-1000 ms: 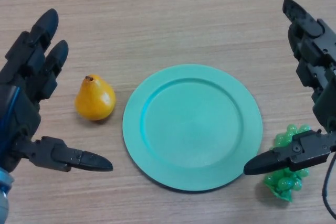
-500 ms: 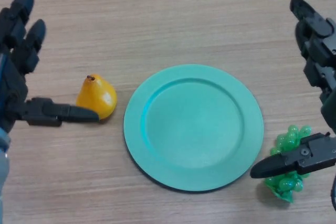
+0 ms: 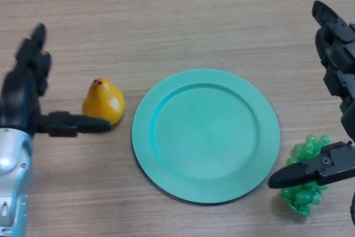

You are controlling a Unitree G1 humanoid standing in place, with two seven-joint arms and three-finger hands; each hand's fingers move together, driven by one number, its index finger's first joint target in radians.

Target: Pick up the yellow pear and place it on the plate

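A green plate (image 3: 206,135) lies at the centre of the wooden table (image 3: 166,20). At its 9 o'clock, just beside the rim but apart from it, a yellow pear (image 3: 103,102) stands with its stem up. The left hand (image 3: 25,95) is at the pear's 9 o'clock, fingers straight and pointing to 12 o'clock, thumb stretched toward 3 o'clock along the pear's near side; the thumb tip seems to touch the fruit, though contact is hard to judge. At the plate's 4 o'clock lie green grapes (image 3: 304,170), partly covered by the thumb of the right hand (image 3: 338,70), which is spread wide at the 3 o'clock edge, holding nothing.
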